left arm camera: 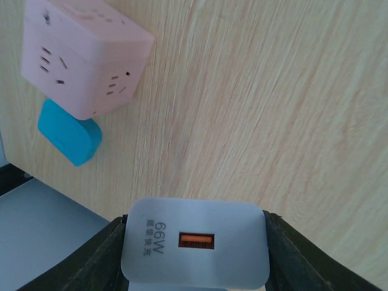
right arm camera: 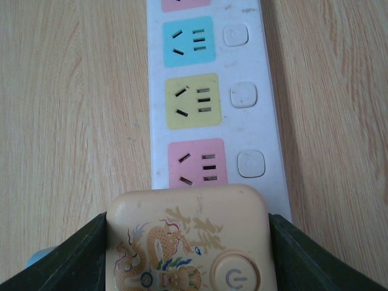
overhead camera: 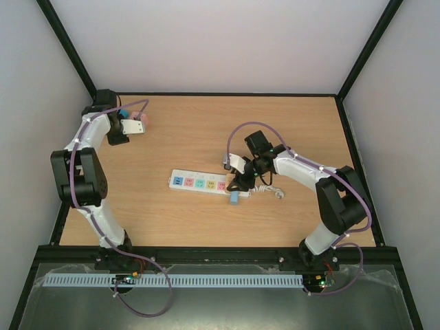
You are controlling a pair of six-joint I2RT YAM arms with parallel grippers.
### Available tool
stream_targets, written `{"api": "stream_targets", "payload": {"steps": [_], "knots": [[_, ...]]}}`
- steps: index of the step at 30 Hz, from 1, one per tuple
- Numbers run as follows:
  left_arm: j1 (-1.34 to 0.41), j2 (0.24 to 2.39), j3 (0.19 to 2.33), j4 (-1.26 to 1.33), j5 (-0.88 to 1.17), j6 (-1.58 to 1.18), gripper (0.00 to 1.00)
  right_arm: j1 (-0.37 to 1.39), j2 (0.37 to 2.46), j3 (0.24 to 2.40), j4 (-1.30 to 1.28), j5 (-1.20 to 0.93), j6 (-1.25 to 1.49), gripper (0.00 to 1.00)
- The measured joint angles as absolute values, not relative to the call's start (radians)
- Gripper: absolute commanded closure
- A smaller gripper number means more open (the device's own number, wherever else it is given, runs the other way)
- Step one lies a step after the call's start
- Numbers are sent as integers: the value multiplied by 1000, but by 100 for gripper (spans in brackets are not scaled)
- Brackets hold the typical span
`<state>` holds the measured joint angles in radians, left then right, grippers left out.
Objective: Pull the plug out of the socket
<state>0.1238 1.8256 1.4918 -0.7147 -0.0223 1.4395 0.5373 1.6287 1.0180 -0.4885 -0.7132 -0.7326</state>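
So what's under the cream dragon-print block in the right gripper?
The end of the white power strip runs beneath the block held by the right gripper; its pink outlet shows just beyond. Any prongs, and whatever outlet lies below, are covered.

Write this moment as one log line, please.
left gripper: shut on white square charger | right gripper: shut on cream dragon-print plug at long white power strip | pulled free: cannot tell

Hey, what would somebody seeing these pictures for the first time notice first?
The pastel-outlet power strip lies mid-table, with the right gripper shut on a cream dragon-printed plug at its right end. At the far left corner, the left gripper holds a white 66W charger near a pink cube socket.
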Motion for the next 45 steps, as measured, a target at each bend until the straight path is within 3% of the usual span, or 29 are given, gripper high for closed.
{"api": "stream_targets", "payload": {"steps": [18,23,30,37,45], "knots": [[151,2078,1571,-536,-230,1578,54,539,1629,1018,-487,-710,-717,63],[152,2124,1603,-525,-251,1593,43,539,1629,1018,-487,-710,-715,63],[152,2148,1625,-515,-263,1604,16,541,1629,1018,-486,-707,-714,63],[152,2146,1631,-516,-256,1579,9,542,1629,1018,-484,-707,-710,64],[151,2052,1623,-569,-118,1449,7,551,1631,1018,-467,-702,-696,64]]}}
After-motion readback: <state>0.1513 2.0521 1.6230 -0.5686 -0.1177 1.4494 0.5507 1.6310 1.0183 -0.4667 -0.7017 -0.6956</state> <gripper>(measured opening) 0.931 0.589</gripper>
